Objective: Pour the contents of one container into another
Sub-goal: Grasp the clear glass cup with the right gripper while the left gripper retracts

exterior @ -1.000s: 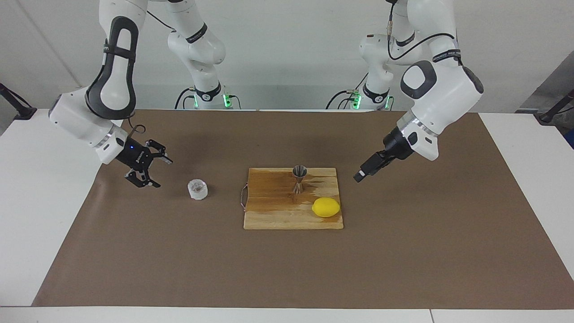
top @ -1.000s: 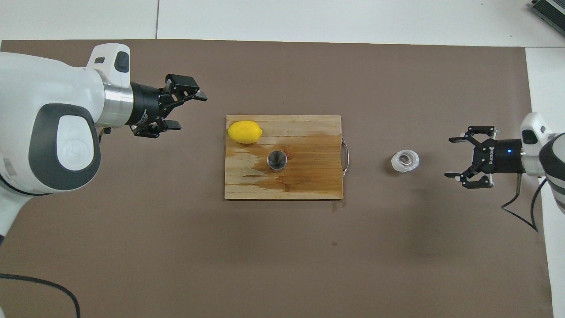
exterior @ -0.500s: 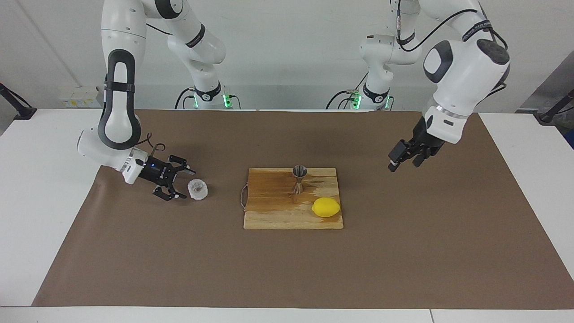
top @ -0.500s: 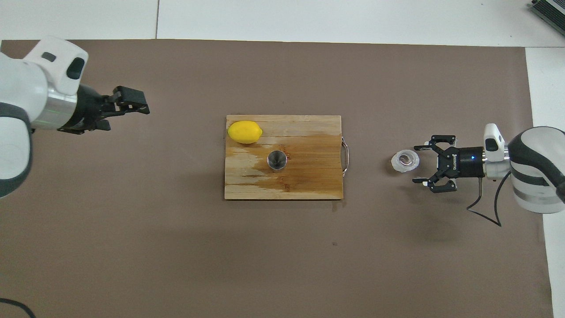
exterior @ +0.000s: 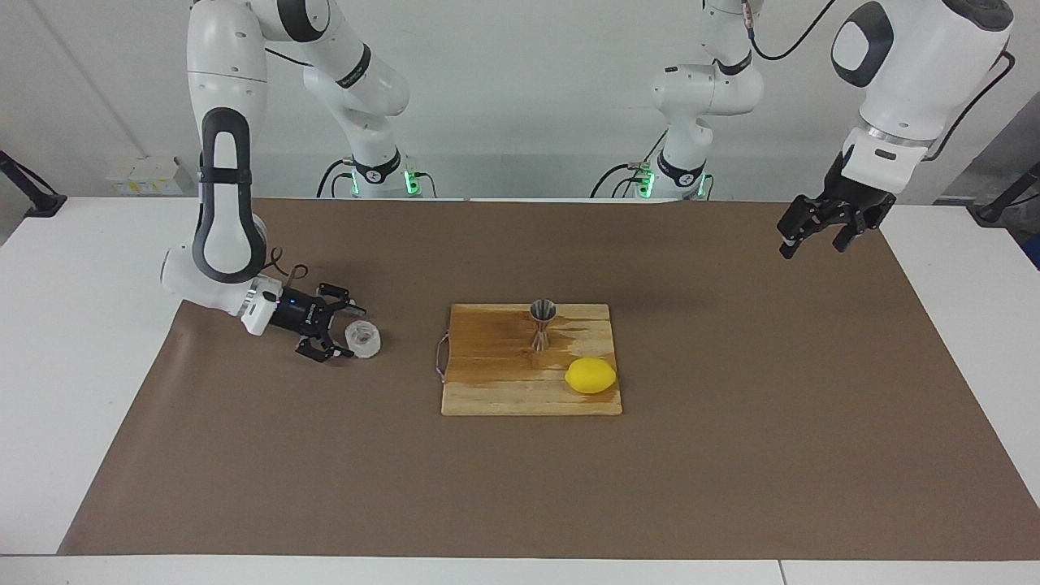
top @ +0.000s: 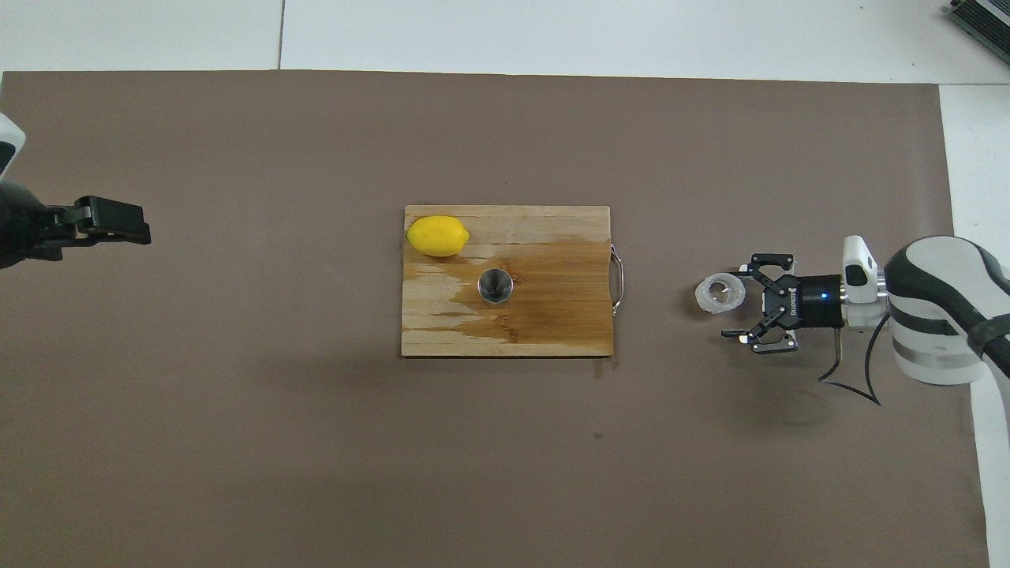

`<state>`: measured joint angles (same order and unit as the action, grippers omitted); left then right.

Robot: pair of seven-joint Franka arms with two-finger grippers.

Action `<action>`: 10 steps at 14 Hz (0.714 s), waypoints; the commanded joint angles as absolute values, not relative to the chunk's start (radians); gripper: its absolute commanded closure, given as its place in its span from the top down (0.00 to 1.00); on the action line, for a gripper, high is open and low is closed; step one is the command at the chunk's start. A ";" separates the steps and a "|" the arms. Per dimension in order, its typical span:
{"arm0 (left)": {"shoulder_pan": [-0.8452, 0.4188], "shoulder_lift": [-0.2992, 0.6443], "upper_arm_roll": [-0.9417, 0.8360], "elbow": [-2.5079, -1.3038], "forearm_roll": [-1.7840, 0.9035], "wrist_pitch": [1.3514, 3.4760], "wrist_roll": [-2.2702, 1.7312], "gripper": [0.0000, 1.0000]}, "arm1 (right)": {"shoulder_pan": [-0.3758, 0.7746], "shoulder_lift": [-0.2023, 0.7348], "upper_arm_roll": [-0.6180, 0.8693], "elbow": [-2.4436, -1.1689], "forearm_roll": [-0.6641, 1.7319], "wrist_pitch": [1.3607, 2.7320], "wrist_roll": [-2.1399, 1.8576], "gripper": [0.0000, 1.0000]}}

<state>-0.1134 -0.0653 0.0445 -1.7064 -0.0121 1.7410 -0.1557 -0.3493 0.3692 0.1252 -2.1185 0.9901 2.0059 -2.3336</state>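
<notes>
Since half a second ago, both of my arms have shifted: my right gripper (exterior: 340, 331) has slid in low to the clear cup (exterior: 362, 340), and my left gripper (exterior: 822, 227) has lifted up and away toward the left arm's end of the table.

Counted, the table holds one clear cup, one steel jigger (exterior: 542, 324), one lemon (exterior: 591, 375), one wooden cutting board (exterior: 496, 382) and one brown mat (exterior: 731, 455).

Small white lettering runs along my right gripper's black body, too small to read.

My right arm bends down steeply, its forearm nearly upright and its wrist lying almost level just above the mat. Its fingers (top: 742, 274) are spread wide, pointing toward the board. The cup sits at the mouth of the gap by the finger farther from the robots, tilted, its rim leaning toward the gripper; whether they touch is unclear. The cup rests on the mat toward the right arm's end, well apart from the board.

The jigger stands upright on the board, with the lemon just beside it, farther from the robots.

My left arm is raised high, its gripper hanging over the mat's edge; its fingers point down and are spread wide.
</notes>
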 commanded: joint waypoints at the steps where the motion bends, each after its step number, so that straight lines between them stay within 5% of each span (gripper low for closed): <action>1: -0.109 -0.052 0.044 -1.628 0.018 1.645 -0.081 1.00 | -0.325 0.368 0.130 -2.125 1.034 2.034 -2.378 1.00; 5: -0.098 -0.046 0.043 -1.598 0.018 1.582 -0.083 1.00 | -0.307 0.368 0.130 -2.126 1.035 2.040 -2.402 1.00; 7: -0.104 -0.046 0.044 -1.600 0.018 1.574 -0.086 1.00 | -0.307 0.370 0.130 -2.122 1.037 2.043 -2.399 0.47; 10: -0.095 -0.046 0.041 -1.595 0.005 1.556 -0.087 1.00 | -0.301 0.367 0.132 -2.099 1.039 2.045 -2.373 0.16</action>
<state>-0.1078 -0.0581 0.0477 -1.6241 0.0008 1.5925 -0.0976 -0.3028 0.3694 0.1253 -2.1093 1.0046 2.0277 -2.3678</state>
